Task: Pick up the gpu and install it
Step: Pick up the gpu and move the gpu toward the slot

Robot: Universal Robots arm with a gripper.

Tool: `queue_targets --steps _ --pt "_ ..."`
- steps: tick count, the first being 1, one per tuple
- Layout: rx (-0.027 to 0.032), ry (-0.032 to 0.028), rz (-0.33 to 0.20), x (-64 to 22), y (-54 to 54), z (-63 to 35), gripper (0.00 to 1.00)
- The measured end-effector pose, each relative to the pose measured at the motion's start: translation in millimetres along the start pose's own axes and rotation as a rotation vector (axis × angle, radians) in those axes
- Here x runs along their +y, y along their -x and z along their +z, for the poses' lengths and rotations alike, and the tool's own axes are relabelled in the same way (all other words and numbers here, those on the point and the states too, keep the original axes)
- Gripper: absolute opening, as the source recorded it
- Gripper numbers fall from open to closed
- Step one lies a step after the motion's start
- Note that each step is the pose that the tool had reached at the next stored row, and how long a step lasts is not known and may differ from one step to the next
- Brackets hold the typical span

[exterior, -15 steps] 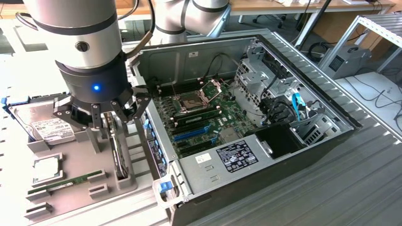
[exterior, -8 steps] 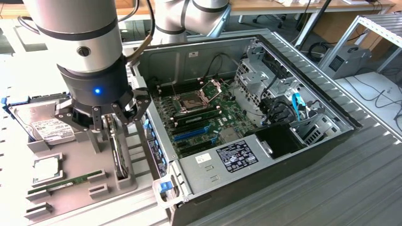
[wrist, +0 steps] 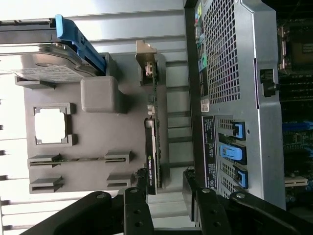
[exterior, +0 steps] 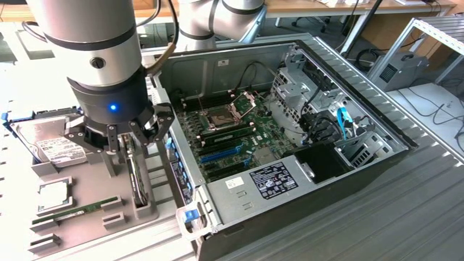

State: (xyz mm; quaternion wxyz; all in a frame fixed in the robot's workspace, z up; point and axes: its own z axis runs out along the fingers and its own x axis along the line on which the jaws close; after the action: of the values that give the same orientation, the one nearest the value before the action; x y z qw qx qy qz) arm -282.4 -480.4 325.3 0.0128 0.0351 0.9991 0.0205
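One gpu stands on edge, lengthwise alongside the case.

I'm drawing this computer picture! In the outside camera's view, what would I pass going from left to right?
silver hard drive → gpu, standing on its edge → processor socket inside the open case → blue cable → grey box
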Motion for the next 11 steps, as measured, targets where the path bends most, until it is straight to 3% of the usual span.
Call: queue_targets --steps 11 --pt "0.0 0.0 0.0 8.3 -2.3 6.0 0.42"
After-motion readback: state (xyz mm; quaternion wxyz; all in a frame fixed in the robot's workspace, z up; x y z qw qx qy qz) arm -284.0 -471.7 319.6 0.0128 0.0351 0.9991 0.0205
